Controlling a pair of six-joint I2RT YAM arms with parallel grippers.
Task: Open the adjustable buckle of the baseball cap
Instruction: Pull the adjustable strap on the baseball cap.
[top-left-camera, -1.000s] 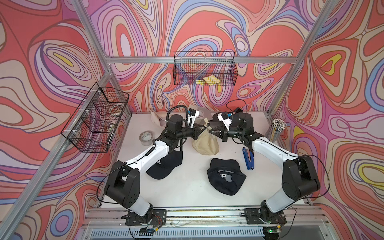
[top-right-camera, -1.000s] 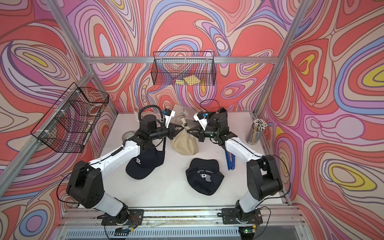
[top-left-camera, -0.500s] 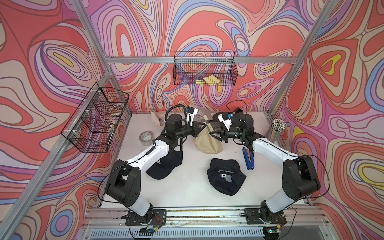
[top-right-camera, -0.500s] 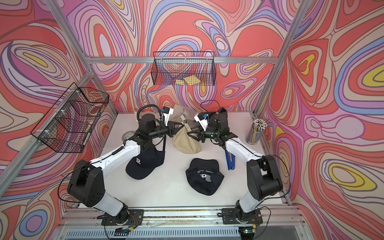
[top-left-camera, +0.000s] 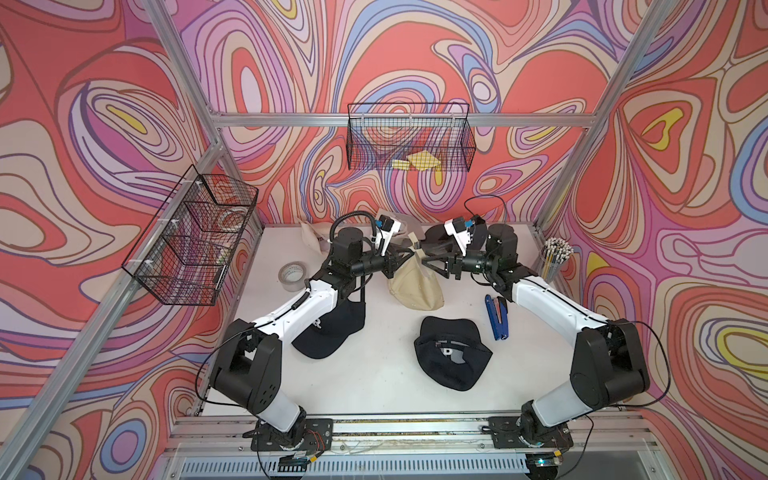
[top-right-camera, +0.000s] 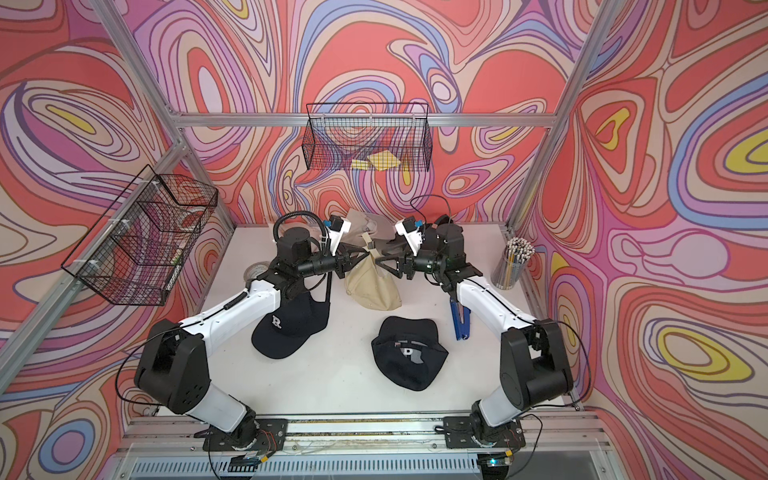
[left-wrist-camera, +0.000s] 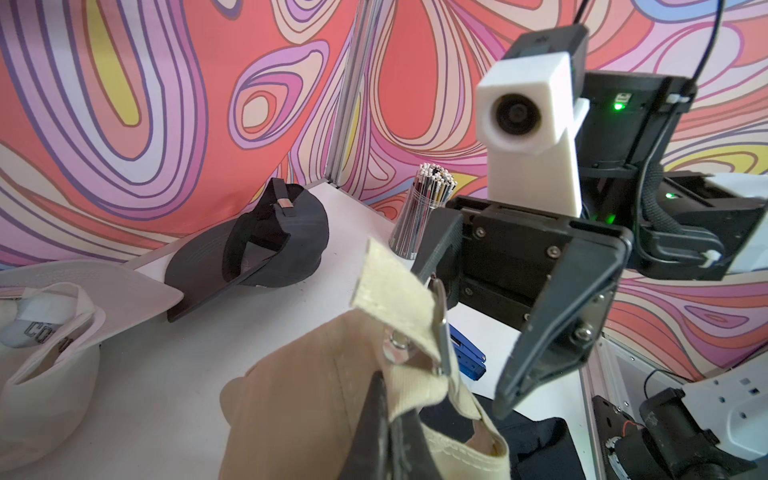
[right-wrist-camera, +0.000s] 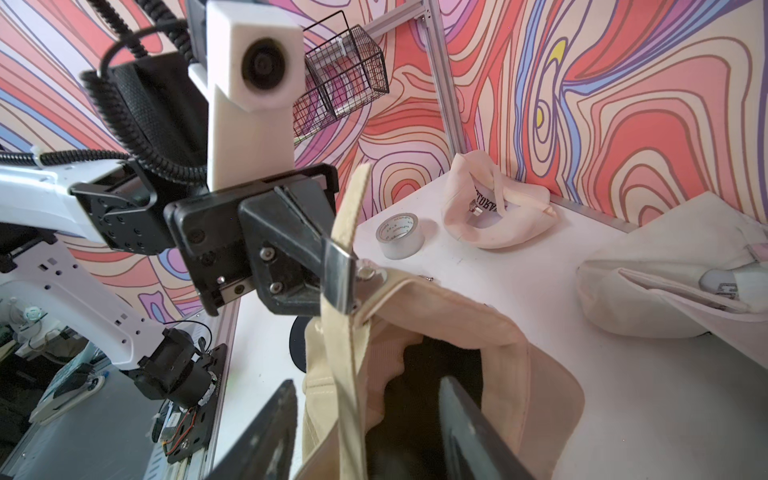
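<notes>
1. Nearest us on the desk lies a dark cap. A second dark cap sits partly under the left arm, and a blue stapler lies beside the right arm.
2. Past these, mid-desk, we see the tan cap. Its crown hangs above the desk and its back band is lifted up between the two grippers.
3. The left gripper is clamped tight on that back band, right at the metal buckle. The loose strap stands up past the buckle.
4. The right gripper faces it with its jaws parted, holding nothing. The buckle sits just in front of the gap, and we cannot tell whether a finger touches the strap.
5. Farther back we find a tape roll, a cup of pencils and a pale cap by the wall.
</notes>
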